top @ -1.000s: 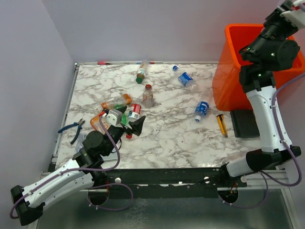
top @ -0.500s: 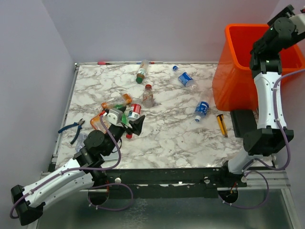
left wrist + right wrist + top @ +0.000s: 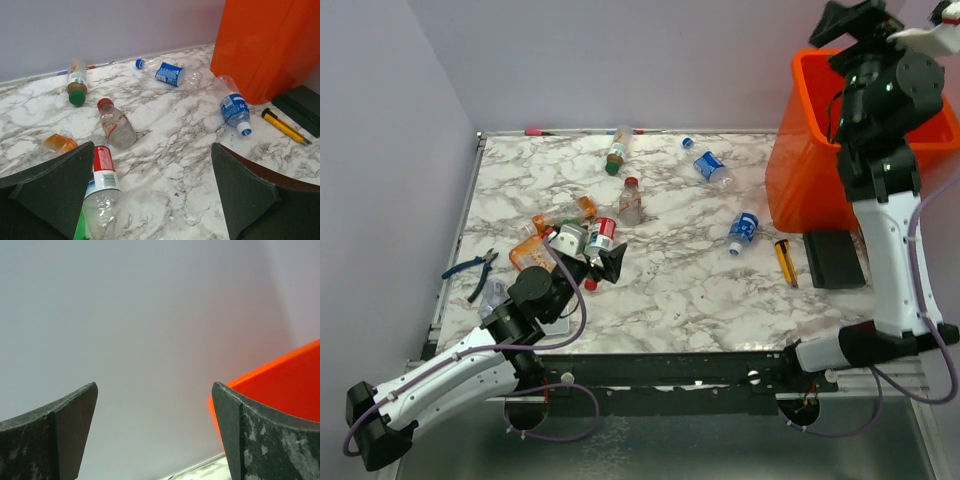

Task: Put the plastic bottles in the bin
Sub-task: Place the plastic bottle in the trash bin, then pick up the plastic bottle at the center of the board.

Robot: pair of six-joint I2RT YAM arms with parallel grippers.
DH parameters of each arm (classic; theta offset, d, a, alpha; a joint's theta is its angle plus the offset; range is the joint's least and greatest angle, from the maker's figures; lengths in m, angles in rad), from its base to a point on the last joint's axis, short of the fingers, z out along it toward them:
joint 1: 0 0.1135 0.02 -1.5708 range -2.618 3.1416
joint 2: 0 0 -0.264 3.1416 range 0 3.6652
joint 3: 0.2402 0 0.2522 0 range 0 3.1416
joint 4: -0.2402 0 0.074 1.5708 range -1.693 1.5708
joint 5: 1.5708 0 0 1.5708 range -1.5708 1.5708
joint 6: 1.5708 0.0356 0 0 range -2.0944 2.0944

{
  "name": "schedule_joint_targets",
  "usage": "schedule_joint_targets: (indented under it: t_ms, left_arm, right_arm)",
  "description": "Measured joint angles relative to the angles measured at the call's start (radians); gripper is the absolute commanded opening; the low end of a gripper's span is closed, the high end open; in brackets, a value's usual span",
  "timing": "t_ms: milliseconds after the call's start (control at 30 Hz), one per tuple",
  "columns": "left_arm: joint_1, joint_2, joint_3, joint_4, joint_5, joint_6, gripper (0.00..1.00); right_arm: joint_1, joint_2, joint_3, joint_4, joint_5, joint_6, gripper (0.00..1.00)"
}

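Status: left gripper point(image 3: 152, 148) sits well above the worktop point(image 3: 660, 290), fingers spread wide with nothing between them. Red-labelled bottle point(image 3: 104, 175) lies just beside the finger on the left of the wrist view; they don't touch. A crushed orange bottle point(image 3: 59, 143) is just past that same finger.

Right gripper point(image 3: 153, 386) is raised high above the bin point(image 3: 800, 170), fingers apart and empty, facing the wall point(image 3: 150, 300). Bin stands upright at the far right of the worktop.

All bottles in view lie on the worktop, outside the bin:
- red-capped bottle point(image 3: 116, 127), clear, mid-left, on its side
- green-capped bottle point(image 3: 76, 85), near the back edge
- crushed blue-labelled bottle point(image 3: 170, 74), back centre, near the bin
- white-capped bottle point(image 3: 234, 110), just in front of the bin, cap towards the arms

Other items: yellow tool point(image 3: 282, 126) beside the white-capped bottle, black pad point(image 3: 832, 258) in front of the bin, blue-handled pliers point(image 3: 472, 268) at the left edge.
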Motion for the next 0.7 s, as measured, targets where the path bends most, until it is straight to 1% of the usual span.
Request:
schedule_joint_targets:
  t_ms: [100,233,367,467,567,700]
  left_arm:
    - [0.005,0.013,0.0,-0.009,0.0,-0.002,0.99]
    - [0.005,0.027,0.0,-0.023,-0.008,-0.002,0.99]
    - [0.005,0.037,0.0,-0.029,-0.031,-0.002,0.99]
    - [0.005,0.051,0.001,-0.035,-0.057,-0.001,0.99]
    - [0.006,0.073,0.005,-0.053,-0.081,0.002,0.99]
    - [0.006,0.121,0.031,-0.096,-0.103,0.002,0.99]
  right_arm:
    - [0.14,-0.166,-0.179,0.024,-0.136,0.015,1.0]
    - [0.28,-0.324,-0.457,0.042,-0.243,0.041,0.99]
    - [0.402,-0.359,-0.7,0.024,-0.283,0.072,0.99]
    - [0.45,-0.335,-0.891,-0.031,-0.288,0.109,0.99]
    - [0.455,-0.33,-1.062,-0.1,-0.275,0.167,0.98]
    - [0.454,-0.344,-1.22,-0.126,-0.267,0.25,0.98]
